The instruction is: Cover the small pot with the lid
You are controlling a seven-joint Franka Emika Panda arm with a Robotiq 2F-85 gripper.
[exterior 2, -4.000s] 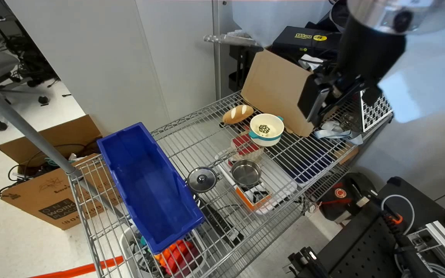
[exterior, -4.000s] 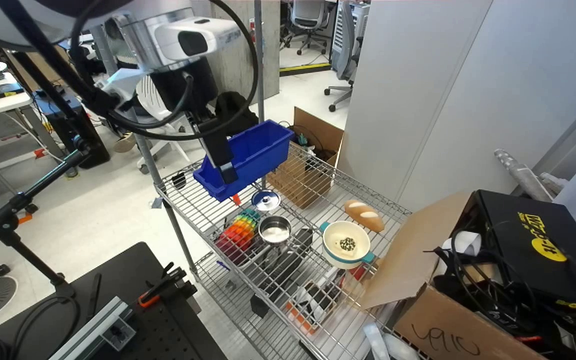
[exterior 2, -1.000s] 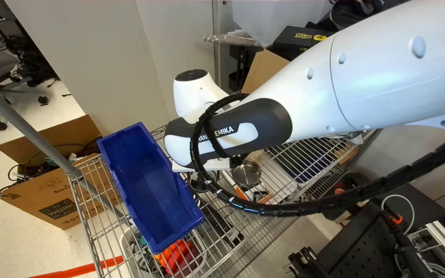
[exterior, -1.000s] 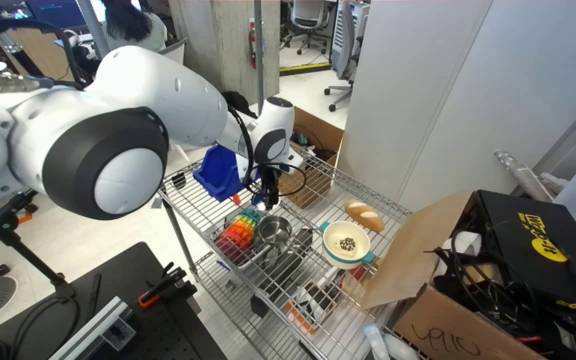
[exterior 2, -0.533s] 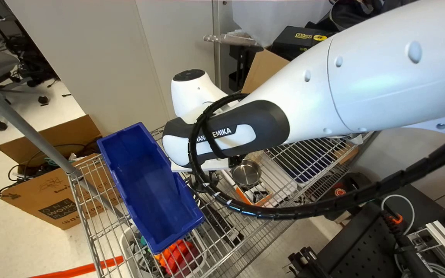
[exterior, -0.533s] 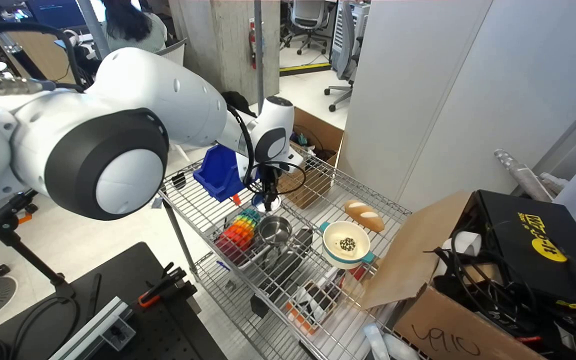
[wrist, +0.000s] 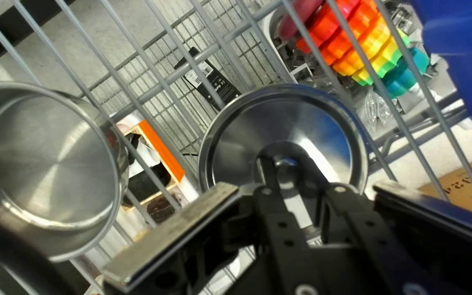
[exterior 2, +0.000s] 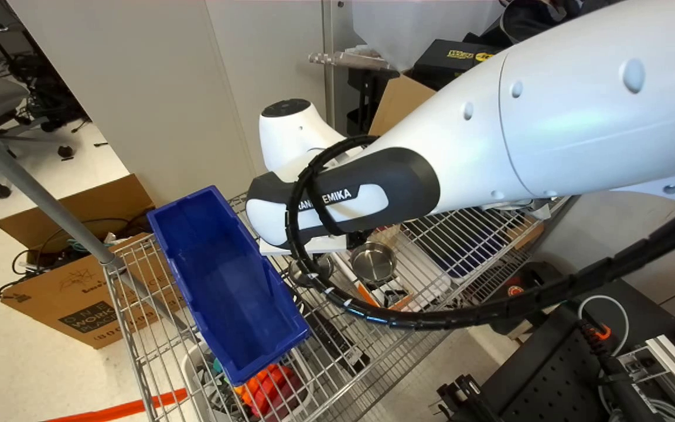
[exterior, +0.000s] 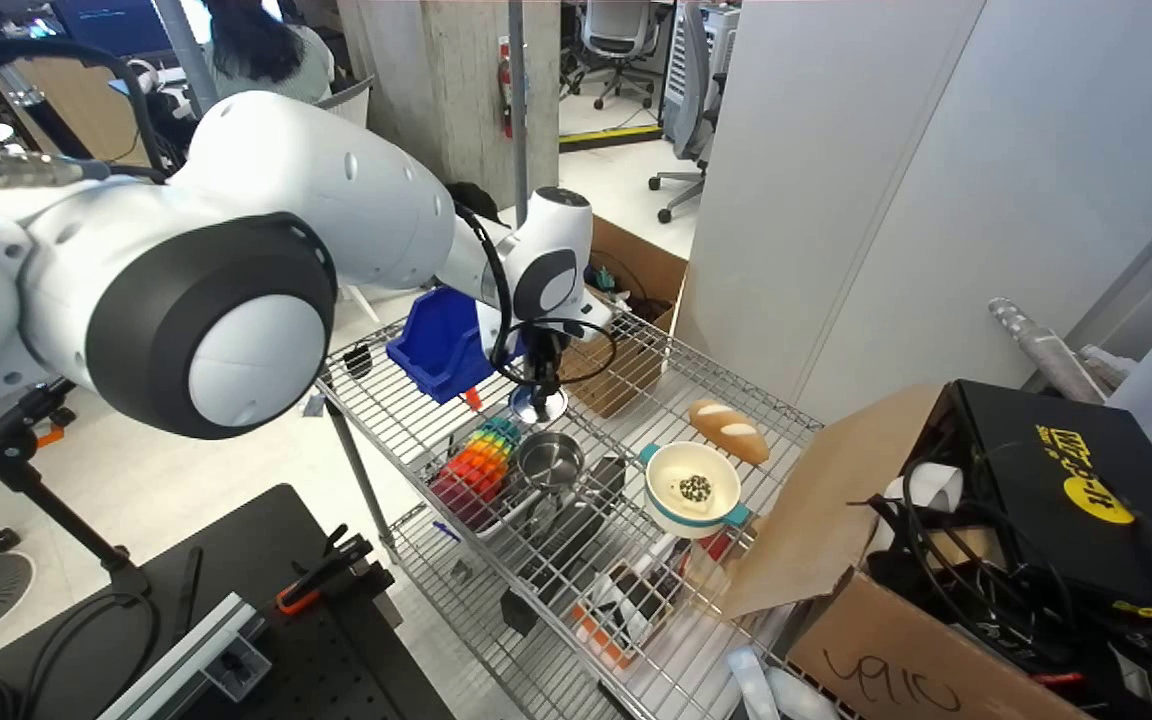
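Wire shelving [exterior: 736, 378] holds the uncovered pot [wrist: 51, 164]; near it, the lid [wrist: 281, 127] has just shifted with the claw [wrist: 290, 175], which looks narrowed onto the knob [wrist: 286, 169], so carrying can probably begin.

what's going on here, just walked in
A robot arm is handling the lid: its fingers appear closed on the knob at the middle. The small pot stands uncovered on the wire shelf beside it. The task is to cover that pot, and the lid is not over it yet. Whether the lid is clear of the shelf wires is hard to tell.
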